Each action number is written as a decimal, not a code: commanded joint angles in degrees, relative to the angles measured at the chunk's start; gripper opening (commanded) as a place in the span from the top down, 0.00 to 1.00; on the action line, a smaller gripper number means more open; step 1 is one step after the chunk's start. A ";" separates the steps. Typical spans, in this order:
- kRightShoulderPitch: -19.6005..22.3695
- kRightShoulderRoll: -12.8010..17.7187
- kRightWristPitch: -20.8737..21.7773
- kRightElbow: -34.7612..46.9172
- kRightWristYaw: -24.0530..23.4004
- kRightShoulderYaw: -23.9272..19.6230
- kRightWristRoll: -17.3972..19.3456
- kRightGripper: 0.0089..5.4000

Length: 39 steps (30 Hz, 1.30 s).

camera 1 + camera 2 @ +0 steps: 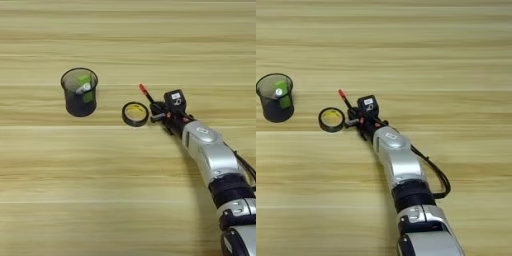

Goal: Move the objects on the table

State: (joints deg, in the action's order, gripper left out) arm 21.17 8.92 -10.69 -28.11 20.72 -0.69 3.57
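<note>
Centre of the frame, a little right: the right gripper [159,111] sits low over the table [125,200], its black fingers closed around the thin red-tipped pen [144,90], whose red end sticks out up and to the left of the hand. Just beside the fingers, to their left, lies the small black tape ring [135,114], flat, yellow label showing inside; whether a finger touches it I cannot tell. Further left, apart from both, stands a dark translucent cup [79,92], upright, with something white and green inside, possibly a marker, too small to be sure. Pen judged light, stiff, thin and smooth, apt to swivel in a two-finger pinch; a hold near mid-shaft would suit better than one near the end. Ring judged light and rigid, best pinched across its wall or through the hole. Surface is flat, pale wood-grain, probably slick; open room on every side.
</note>
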 commanded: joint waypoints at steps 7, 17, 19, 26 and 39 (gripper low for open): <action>3.18 0.49 0.84 1.59 -0.89 -0.12 -0.10 0.71; 1.63 0.80 1.13 6.85 -1.61 -0.18 -0.29 0.53; 0.80 0.74 1.40 9.12 -1.49 0.17 -0.33 0.50; -2.17 0.49 2.48 16.99 -0.42 1.52 -0.23 0.35; -4.58 0.45 2.40 23.20 1.79 2.67 0.52 0.11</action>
State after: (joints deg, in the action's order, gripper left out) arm 13.86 8.78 -10.30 -8.69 22.41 2.01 3.50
